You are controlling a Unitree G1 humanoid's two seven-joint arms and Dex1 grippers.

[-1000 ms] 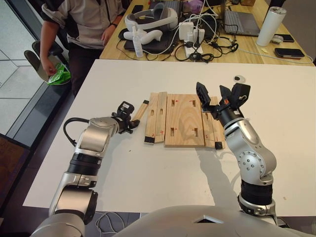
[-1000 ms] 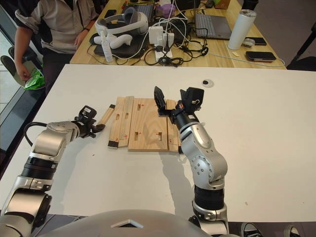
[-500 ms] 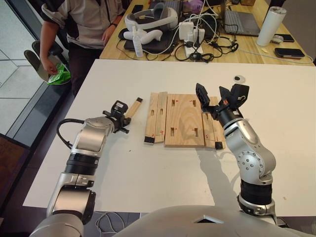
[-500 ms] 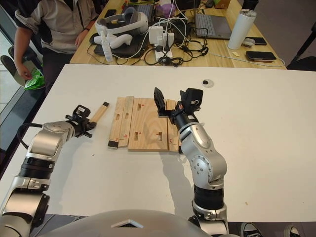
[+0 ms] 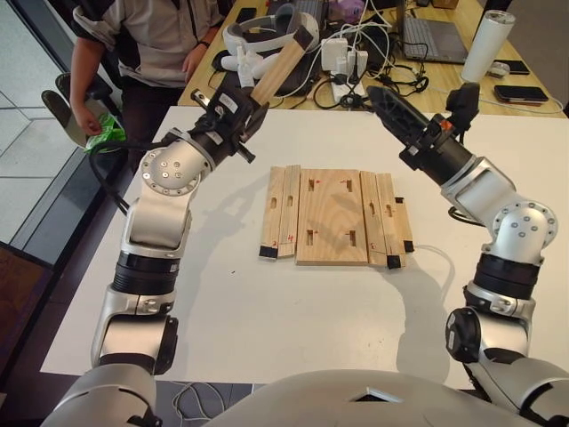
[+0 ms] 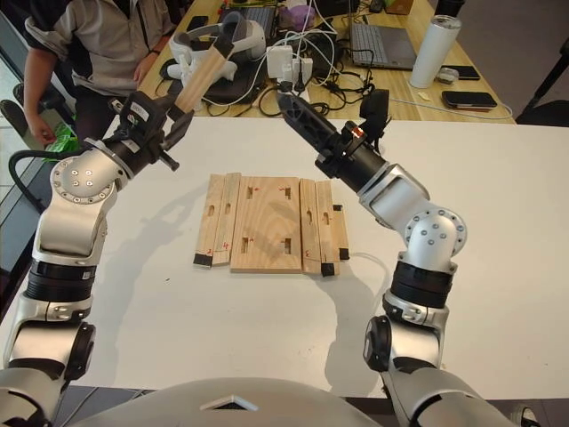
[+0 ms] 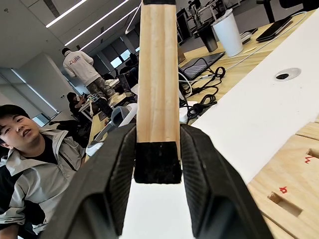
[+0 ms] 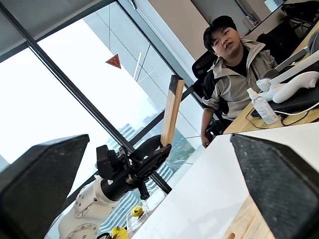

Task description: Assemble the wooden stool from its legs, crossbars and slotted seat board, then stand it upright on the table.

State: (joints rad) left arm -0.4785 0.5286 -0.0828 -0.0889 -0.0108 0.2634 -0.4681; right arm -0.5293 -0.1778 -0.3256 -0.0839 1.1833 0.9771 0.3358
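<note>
Above the far left part of the white surface [image 5: 267, 311], the left gripper [image 5: 247, 105] holds a long pale wooden leg [image 5: 283, 64] with black-capped ends. It is clamped at the lower cap between 2 black fingers [image 7: 117, 169] and tilted up and away toward the cluttered wooden desk [image 5: 444, 76] behind. The right gripper [image 5: 420, 98] hangs over the far edge with its jaws spread wide and nothing in them, facing the leg but well apart from it. Flat below lie the square light-wood seat board [image 5: 331, 216] with 4 slots, 2 slats [image 5: 280, 213] touching its left side, and more slim black-tipped pieces [image 5: 384, 218] against its right. The main risk looks to be the hold itself: with only the very end pinched, nearly all the leg's length overhangs, so a quick swing or a knock could pivot it in the jaws or let it slip free. A dropped leg would likely strike the board and scatter the neatly laid parts. If a handover is meant, a right gripper closing off-centre or at an angle could lever the leg out of the left one. The raised tip also seems close to the desk's cables and headset, though depth is hard to judge.
</note>
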